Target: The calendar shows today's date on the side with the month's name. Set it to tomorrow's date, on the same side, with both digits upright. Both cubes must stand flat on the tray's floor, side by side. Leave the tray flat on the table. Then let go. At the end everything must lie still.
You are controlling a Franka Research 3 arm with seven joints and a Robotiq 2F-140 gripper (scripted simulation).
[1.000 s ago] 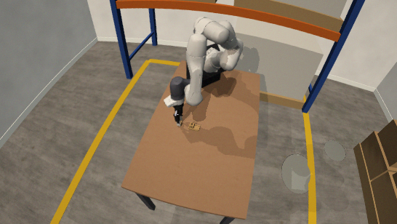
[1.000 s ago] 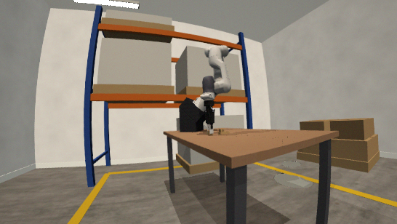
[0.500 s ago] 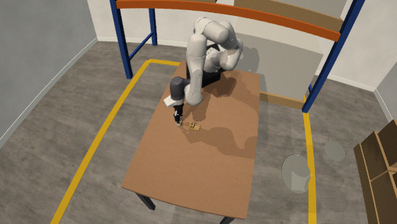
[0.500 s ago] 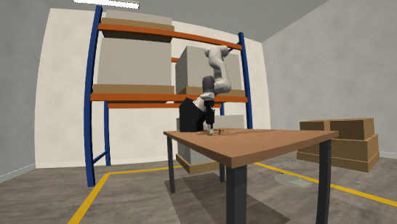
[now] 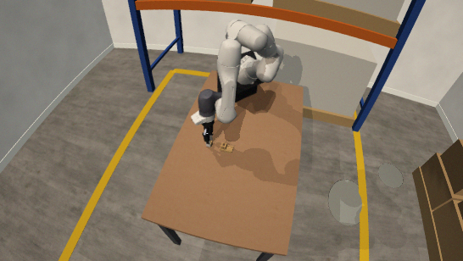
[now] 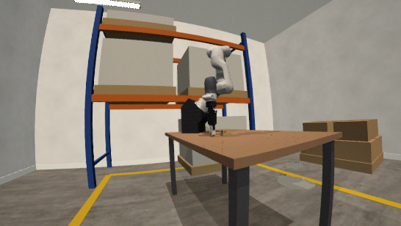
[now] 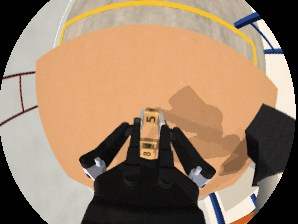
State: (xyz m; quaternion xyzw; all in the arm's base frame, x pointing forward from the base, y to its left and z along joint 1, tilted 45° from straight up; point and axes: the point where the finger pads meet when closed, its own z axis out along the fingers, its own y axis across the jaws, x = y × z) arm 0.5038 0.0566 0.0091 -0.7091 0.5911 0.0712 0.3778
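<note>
My fingers (image 5: 209,143) (image 6: 212,133) are pinched on a small number cube (image 7: 150,119), low over the table (image 5: 229,199) (image 6: 264,144) (image 7: 100,90); a 5 shows on it in my wrist view. Nearer my palm there, between the fingers, I see more small marks, one like an 8, but cannot tell whether they belong to the same block

Just beside my hand, apart from it, the calendar's tray (image 5: 229,150) (image 6: 226,134) sits on the table, with a block (image 5: 223,146) at one end; its digits are too small to read

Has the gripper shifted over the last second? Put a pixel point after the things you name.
No, no visible shift: in the top view, the gripper (image 5: 209,144) (image 6: 212,133) (image 7: 151,115) keeps the same place against the left edge of the table (image 5: 237,203) (image 6: 264,144) (image 7: 100,90).
</note>
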